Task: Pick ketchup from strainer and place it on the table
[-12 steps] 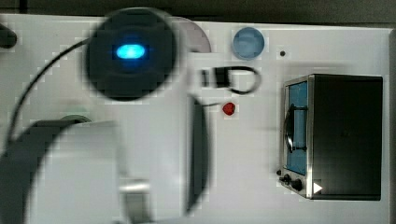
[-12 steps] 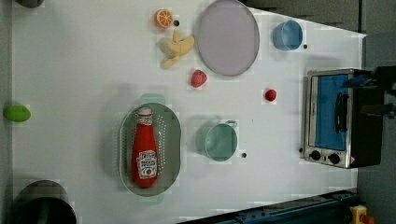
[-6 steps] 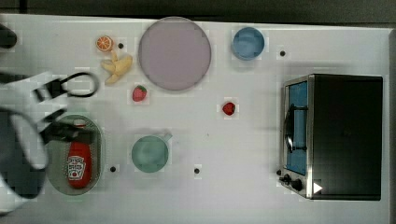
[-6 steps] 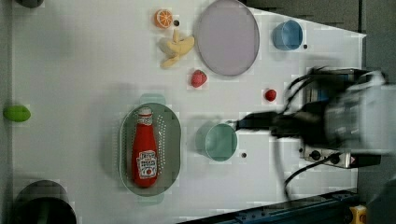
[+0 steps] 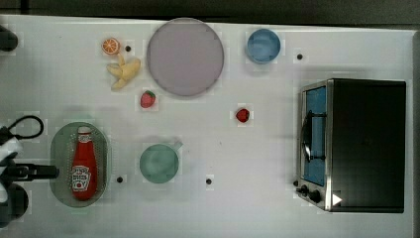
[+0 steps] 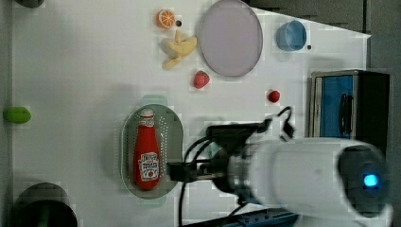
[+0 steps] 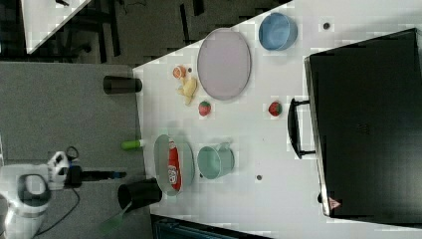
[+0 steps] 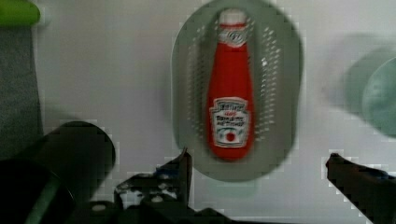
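At the top view's left, the gripper [image 8: 257,170] hangs with fingers spread wide and empty beside the strainer [image 5: 59,148], where the ketchup [image 5: 83,163] lies flat, likely a smooth, slightly squeezable bottle best gripped across its labelled middle, table [image 5: 272,208] free rightward.

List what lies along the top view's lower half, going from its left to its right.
Gripper → strainer with the ketchup in it → green cup → toaster oven.
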Robot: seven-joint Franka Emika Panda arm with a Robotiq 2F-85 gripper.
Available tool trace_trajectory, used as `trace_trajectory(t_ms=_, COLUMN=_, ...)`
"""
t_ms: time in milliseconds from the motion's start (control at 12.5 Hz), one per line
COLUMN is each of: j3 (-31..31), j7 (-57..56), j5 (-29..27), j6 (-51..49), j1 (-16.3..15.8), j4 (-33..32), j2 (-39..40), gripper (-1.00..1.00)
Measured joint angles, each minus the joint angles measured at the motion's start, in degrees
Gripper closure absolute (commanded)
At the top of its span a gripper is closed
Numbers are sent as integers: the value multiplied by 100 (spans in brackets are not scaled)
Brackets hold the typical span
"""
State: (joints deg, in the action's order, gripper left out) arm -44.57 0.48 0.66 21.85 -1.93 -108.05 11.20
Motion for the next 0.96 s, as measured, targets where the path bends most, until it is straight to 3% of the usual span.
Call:
trace_trajectory(t_ms=560, j3=168, j7=473, j5=712, j6=2700, j1=12, j4=-1651, j2=1049, gripper=-100)
trace_trajectory(t_ms=960, j3=347, j7=720, j5=1017, j6=3489, j1=40, j4=-1886, j2=1704, gripper=-100)
